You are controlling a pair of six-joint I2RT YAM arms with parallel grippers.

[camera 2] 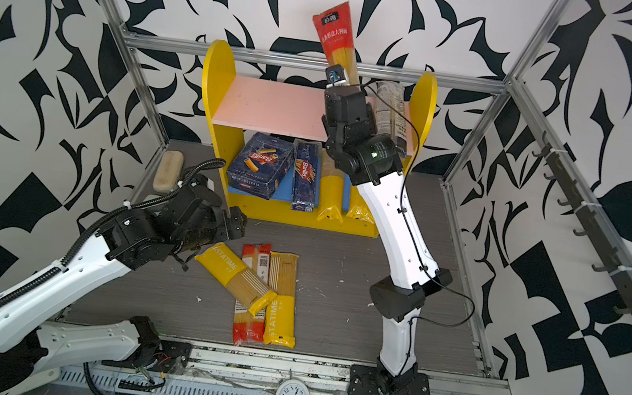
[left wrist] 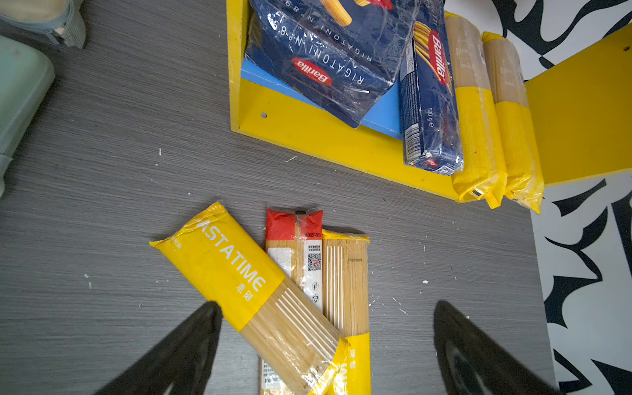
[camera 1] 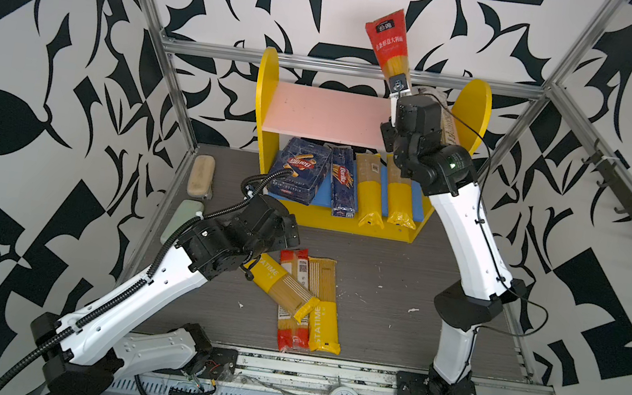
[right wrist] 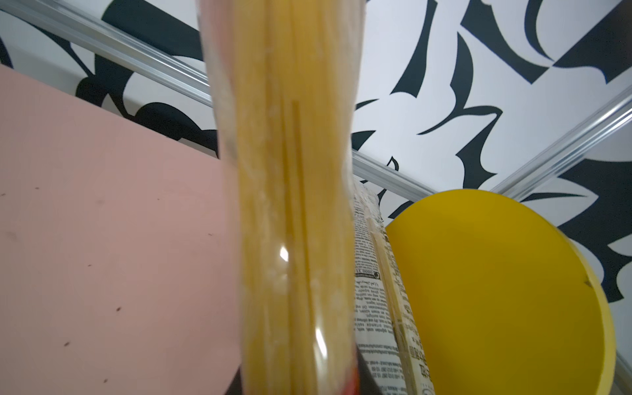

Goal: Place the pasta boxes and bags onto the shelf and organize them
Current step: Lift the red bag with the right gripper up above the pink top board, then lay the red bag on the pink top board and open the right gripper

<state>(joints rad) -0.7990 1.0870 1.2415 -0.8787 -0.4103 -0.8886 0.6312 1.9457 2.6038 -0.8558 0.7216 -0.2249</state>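
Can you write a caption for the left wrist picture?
Open left gripper hovers above three loose bags on the table, near the shelf.

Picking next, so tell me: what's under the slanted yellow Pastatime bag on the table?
Under the slanted bag lie a red-ended bag and another yellow-ended bag, side by side; it covers their middles.
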